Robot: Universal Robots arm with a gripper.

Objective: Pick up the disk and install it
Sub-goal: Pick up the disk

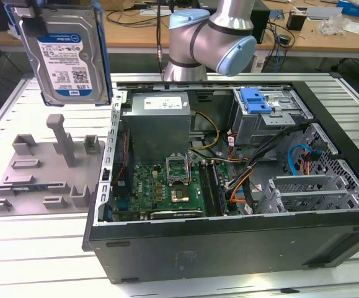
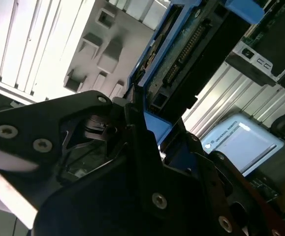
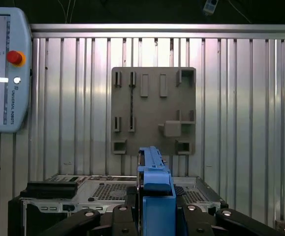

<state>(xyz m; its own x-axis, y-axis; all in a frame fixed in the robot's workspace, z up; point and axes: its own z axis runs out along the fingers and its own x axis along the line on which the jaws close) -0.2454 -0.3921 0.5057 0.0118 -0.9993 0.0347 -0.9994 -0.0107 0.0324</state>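
Observation:
The disk (image 1: 64, 59) hangs upright high at the exterior view's left, above the grey fixture tray (image 1: 36, 180). It is silver with a blue-and-white label and a blue bracket along its edges. In the first wrist view my gripper (image 3: 154, 216) is shut on the disk's blue bracket (image 3: 154, 182), with the black fingers (image 3: 120, 219) pressed against both sides. In the second wrist view the disk (image 2: 181, 54) sticks out from the gripper (image 2: 142, 123) edge-on, its connector side showing. The fixture tray (image 3: 152, 105) lies well below the disk.
An open computer case (image 1: 229, 248) lies on the slatted metal table (image 1: 18, 248), right of the tray. Inside it are a motherboard (image 1: 167, 186), cables and a silver drive cage with a blue handle (image 1: 257, 99). The arm's base (image 1: 210, 37) stands behind the case. A teach pendant (image 3: 4, 69) lies on the table.

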